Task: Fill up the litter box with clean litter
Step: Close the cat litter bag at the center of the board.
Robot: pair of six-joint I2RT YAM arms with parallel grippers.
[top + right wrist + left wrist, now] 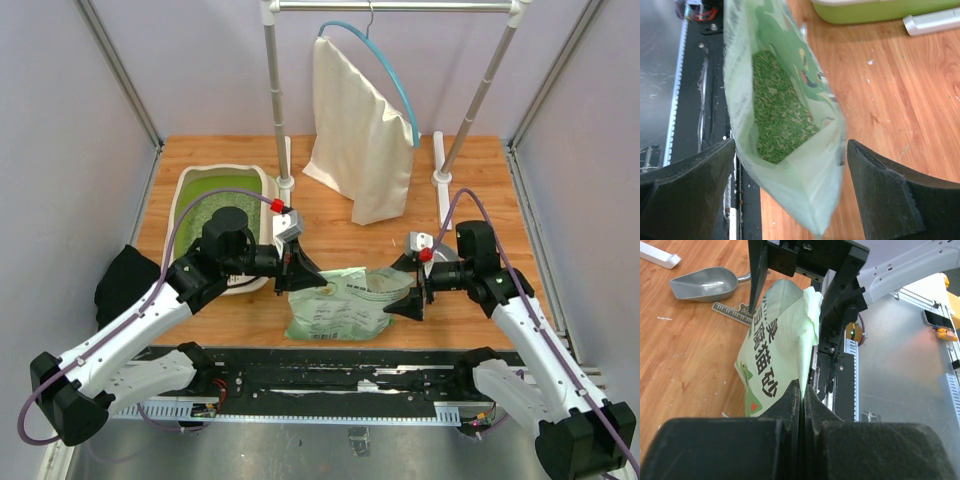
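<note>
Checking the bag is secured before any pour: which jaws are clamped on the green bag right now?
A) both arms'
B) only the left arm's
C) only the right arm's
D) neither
B: the left gripper has its jaws shut on an edge of the green bag, while the right gripper has its jaws wide open either side of the bag's mouth, not clamping it.

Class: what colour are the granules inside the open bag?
Green with paler flecks; the litter in the bag shows best in the right wrist view.
</note>
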